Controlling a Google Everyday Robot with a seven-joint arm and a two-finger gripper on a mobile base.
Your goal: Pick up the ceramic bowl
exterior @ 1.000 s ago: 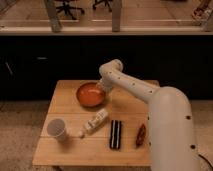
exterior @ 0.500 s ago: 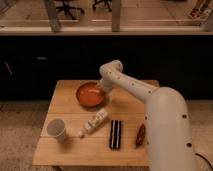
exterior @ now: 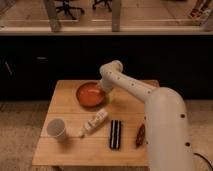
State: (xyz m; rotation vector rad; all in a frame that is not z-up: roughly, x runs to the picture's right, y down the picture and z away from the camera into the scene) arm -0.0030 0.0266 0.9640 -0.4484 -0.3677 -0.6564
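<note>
Reaching: your gripper [exterior: 102,90] is at the right rim of the bowl [exterior: 88,95], jaws wide, holding nothing.
Left: grip and lift; the bowl rests near the back edge of the table [exterior: 65,98].

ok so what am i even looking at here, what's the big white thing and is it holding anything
The big white thing is a robot arm, ending in a two-finger gripper. One camera looks down on a wooden table. On it lie an orange-brown ceramic bowl, a white paper cup, a small white bottle on its side, a black bar and a reddish-brown item I cannot identify. The gripper is at the bowl's rim on the arm's side, open, holding nothing; the bowl sits on the table.
</note>
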